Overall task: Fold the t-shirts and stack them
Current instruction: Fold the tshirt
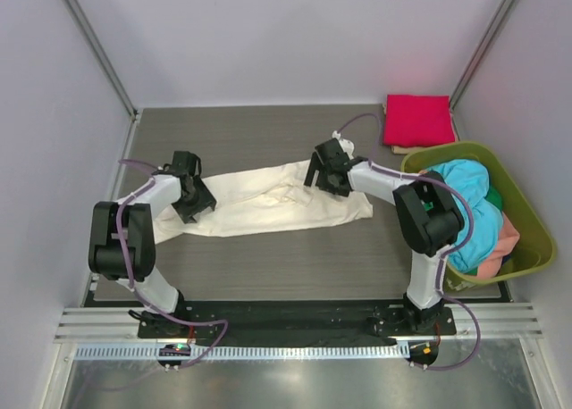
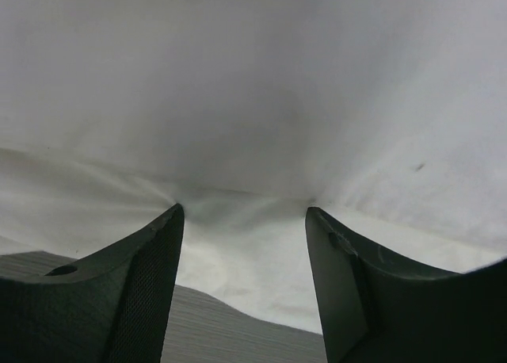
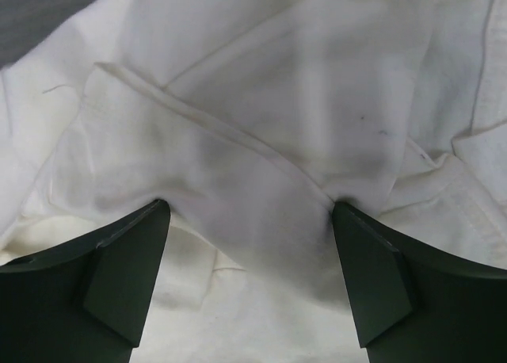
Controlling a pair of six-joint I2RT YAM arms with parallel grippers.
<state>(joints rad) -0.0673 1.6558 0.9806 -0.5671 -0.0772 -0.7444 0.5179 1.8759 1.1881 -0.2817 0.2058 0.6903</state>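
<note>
1. Your left gripper (image 2: 244, 212) has its two fingers apart. It holds nothing. The cream-white t-shirt (image 2: 253, 101) lies right under the tips and touches them.
2. Your right gripper (image 3: 249, 208) is wide apart too and grips nothing. The same shirt fills the space below it, with a stitched line running across.
3. From above, the shirt lies in the middle of the table (image 1: 268, 132). Its long way runs left to right, a little tilted. The left gripper sits on the left end. The right gripper sits on the far edge near the right end. So each arm is nearest its own end.
4. I think the next fold needs both ends pinched together, because the middle is rumpled.
5. The magenta-red t-shirt (image 1: 418, 121) lies folded in the far right corner. The turquoise t-shirt (image 1: 460, 212) is heaped in the basket (image 1: 529, 223) beside the right arm.
</note>
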